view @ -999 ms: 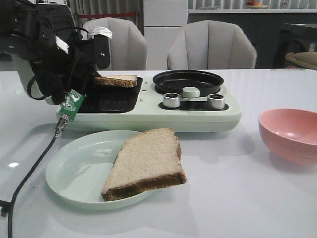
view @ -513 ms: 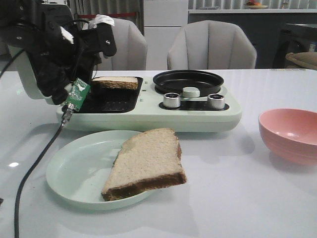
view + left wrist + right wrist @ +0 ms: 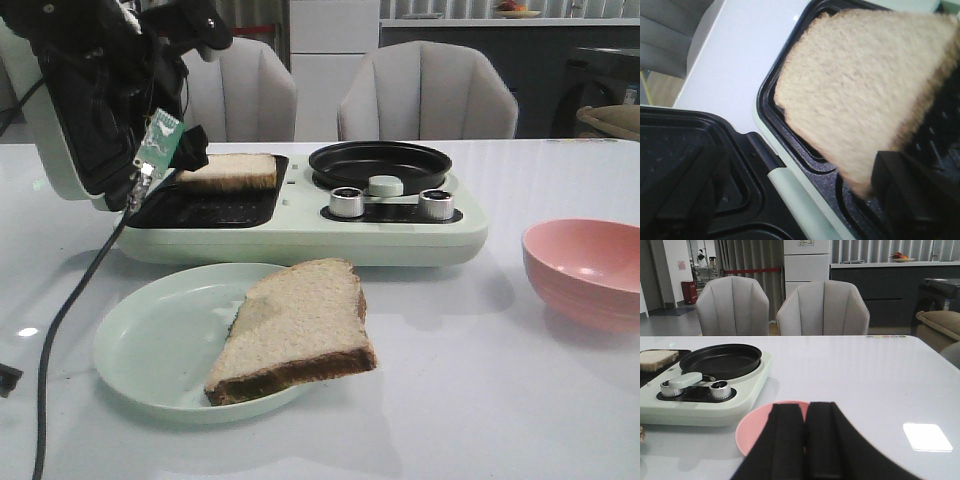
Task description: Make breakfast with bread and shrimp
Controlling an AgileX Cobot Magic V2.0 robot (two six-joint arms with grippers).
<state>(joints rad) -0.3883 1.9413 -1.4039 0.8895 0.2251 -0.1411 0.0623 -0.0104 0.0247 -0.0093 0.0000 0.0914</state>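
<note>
Compared with a second ago, I see my left gripper has risen and drawn back toward the left edge of the breakfast maker, and the bread slice it carried now lies lower, in the dark sandwich tray at the tray's far right corner. In the left wrist view one dark fingertip overlaps a corner of that slice; I cannot tell whether the fingers pinch it or are spread. The open lid stands up at the appliance's left edge. The second bread slice has not moved; it rests on the pale green plate, overhanging its right rim, near the table's front edge. My right gripper has its fingers pressed together, empty, on the near side of the pink bowl toward the table's right edge. No shrimp visible.
</note>
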